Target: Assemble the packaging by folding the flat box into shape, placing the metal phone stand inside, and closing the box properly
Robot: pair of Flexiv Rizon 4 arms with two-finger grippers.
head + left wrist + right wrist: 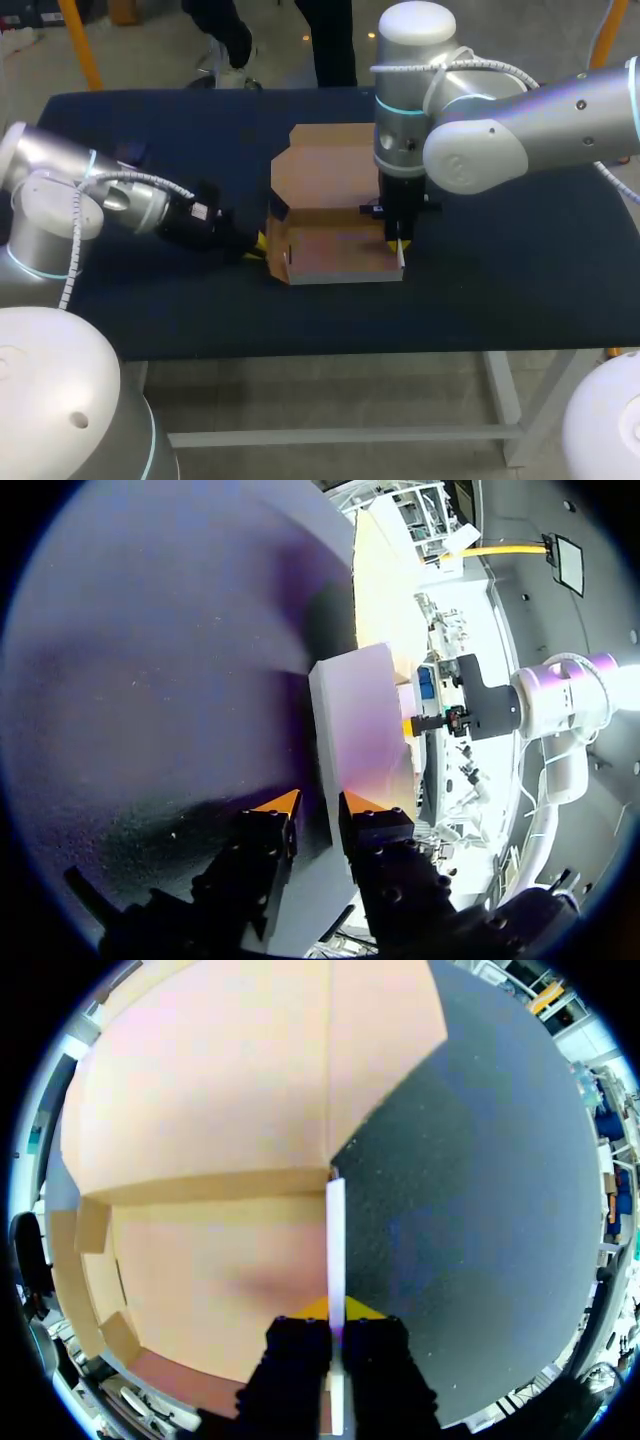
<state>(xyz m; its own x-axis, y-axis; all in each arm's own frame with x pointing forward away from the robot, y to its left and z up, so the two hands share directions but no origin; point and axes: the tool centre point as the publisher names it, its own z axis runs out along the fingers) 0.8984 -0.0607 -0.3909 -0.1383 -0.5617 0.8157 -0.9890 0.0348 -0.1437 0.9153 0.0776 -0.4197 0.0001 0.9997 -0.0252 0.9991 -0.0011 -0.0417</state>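
A brown cardboard box [335, 255], half folded with its lid flap lying open and flat, sits in the middle of the dark blue worktop [500, 290]. The left claw [320, 805] is part open at the box's left wall. The right claw [337, 1310], coming from above, pinches its right wall.

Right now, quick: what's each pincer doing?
Left pincer: part open at a side wall of the box.
Right pincer: shut on the box's opposite side wall.

One box [335, 225] at the middle of the table [520, 270], left gripper [258, 245] at its left wall, right gripper [398, 247] on its right wall.
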